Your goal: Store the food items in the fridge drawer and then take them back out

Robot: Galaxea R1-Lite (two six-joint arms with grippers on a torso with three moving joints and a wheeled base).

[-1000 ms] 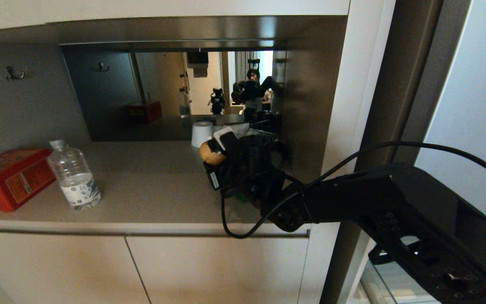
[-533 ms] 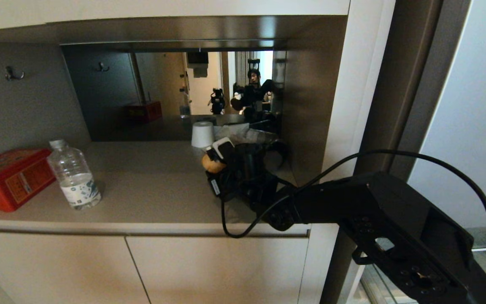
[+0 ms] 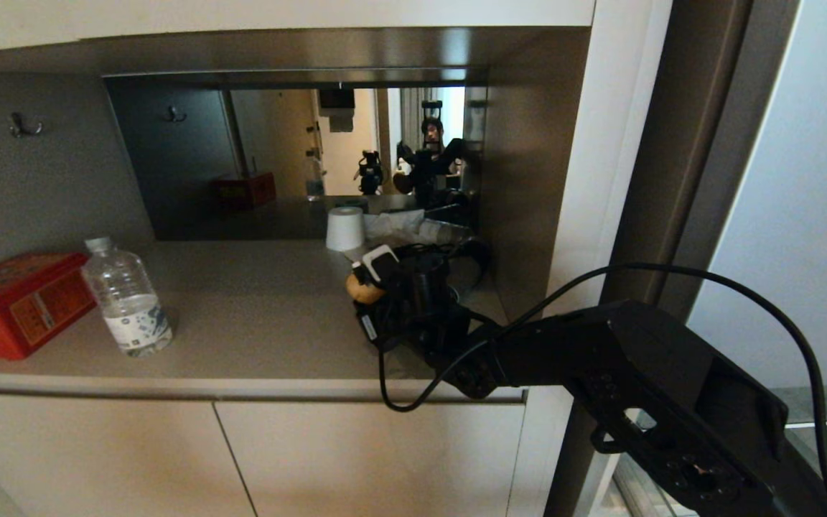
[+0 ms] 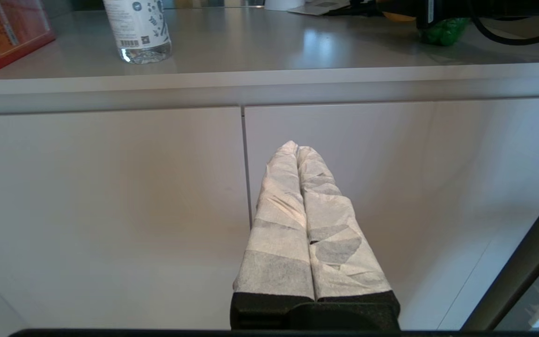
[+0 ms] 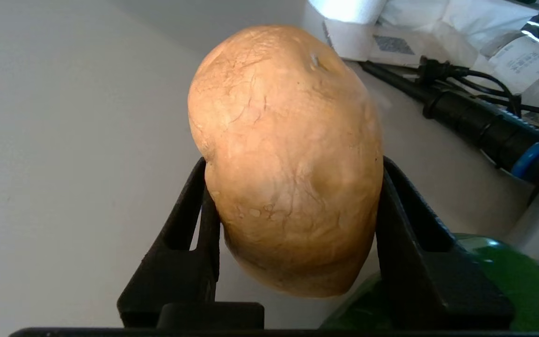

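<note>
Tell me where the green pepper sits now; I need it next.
On the counter at its right end, the green pepper sits beside and under the right gripper, which holds the tan lump.

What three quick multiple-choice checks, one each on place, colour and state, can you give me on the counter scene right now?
1. Where does the clear plastic water bottle stand?
A. Next to the red box on the grey counter
B. Inside a cupboard
C. On the floor

2. What colour is the item on the counter beneath the right gripper?
A. Red
B. Green
C. Yellow

3. What is the state of the right gripper?
A. Open and empty
B. Shut on the bottle
C. Shut on the round tan-brown bun-like lump

Answers: 1 A, the head view shows bottle and box side by side on the counter. 2 B, the glossy green bell pepper shows under the fingers. 3 C, both black fingers press the lump's sides.
</note>
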